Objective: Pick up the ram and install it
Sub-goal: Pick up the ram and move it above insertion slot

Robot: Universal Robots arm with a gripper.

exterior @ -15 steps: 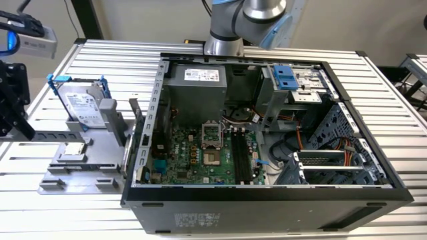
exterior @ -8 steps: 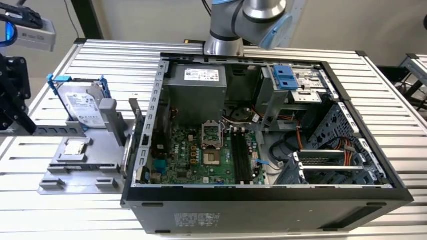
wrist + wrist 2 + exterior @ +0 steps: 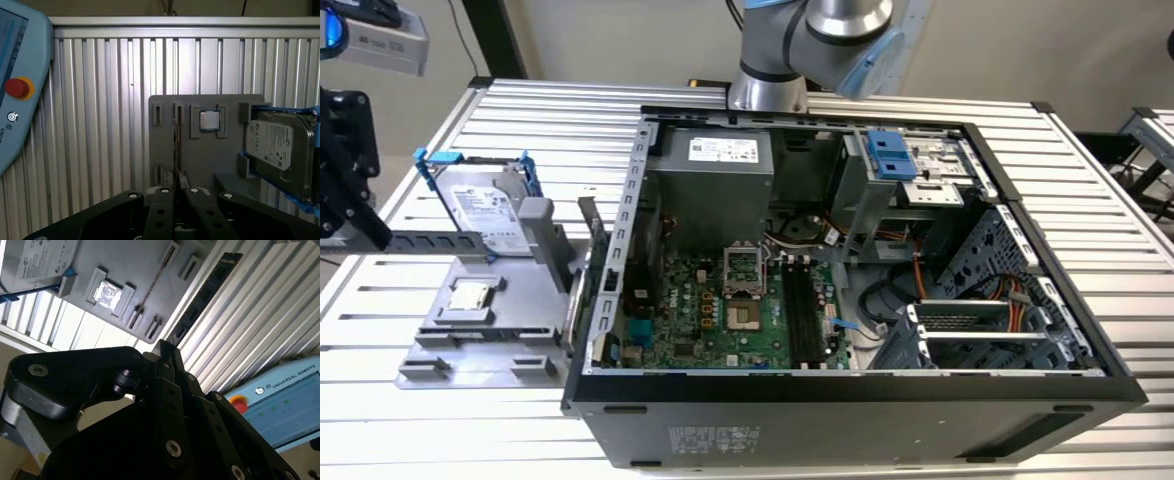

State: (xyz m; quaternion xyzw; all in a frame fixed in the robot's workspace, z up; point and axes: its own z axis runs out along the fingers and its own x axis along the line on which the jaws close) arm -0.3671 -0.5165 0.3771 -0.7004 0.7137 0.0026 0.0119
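The gripper (image 3: 164,346) is closed on the ram (image 3: 204,295). In the second wrist view its black metal fingers meet on one end of the stick, and the rest reaches out free past the tips. I judge that the pads press the two flat faces, because so thin a board offers no other good surface, and this leaves the long edges free. The ram is a narrow, dark, matt board with a row of black rectangular chips. In that view it is in the air, against the slatted aluminium table (image 3: 100,125) and beside the grey holder plate (image 3: 215,155), not touching the plate.

The plate lies near the table's edge at the exterior view's left. Its small upright brackets keep each part in a known place. A square shiny processor (image 3: 209,120) lies flat in the middle, and a silver hard drive (image 3: 274,150) in a blue frame leans at the plate's far side.

Farther off, the black steel computer case (image 3: 854,430) lies on its side with the panel off. The green motherboard (image 3: 707,320) therefore faces up, and the long black memory slots (image 3: 803,315) can be reached from above. As far as I can see, they are empty.
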